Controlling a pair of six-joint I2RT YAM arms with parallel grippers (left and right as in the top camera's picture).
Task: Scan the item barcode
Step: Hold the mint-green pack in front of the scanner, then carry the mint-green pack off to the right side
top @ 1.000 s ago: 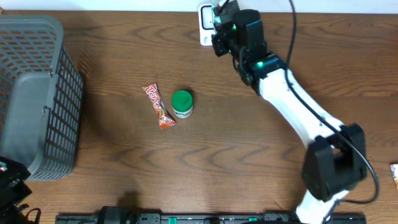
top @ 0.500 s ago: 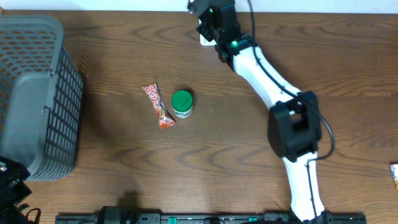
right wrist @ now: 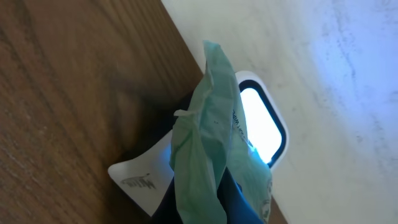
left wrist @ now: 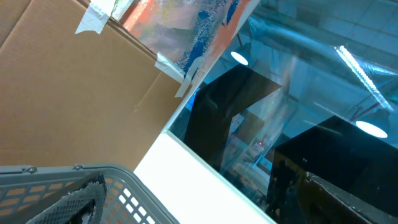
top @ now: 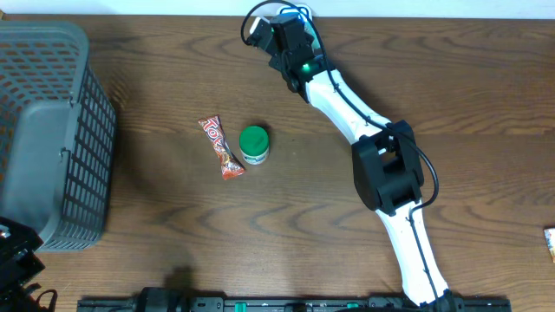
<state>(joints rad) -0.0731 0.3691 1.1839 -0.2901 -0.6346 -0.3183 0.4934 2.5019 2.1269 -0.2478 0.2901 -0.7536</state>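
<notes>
Right end effector [right wrist: 208,208] pinches a green packet [right wrist: 208,140], holding it just before the lit white scanner [right wrist: 261,124] on the table [right wrist: 62,93].

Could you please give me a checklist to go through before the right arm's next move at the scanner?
1. Right gripper shut on the green packet: ok.
2. Scanner window lit: ok.
3. Packet at the window: ok, in the right wrist view it overlaps the window's left edge.
4. Barcode facing the window: cannot tell, no barcode shows.
5. Candy bar and green-lidded jar apart from the right arm: ok.
</notes>
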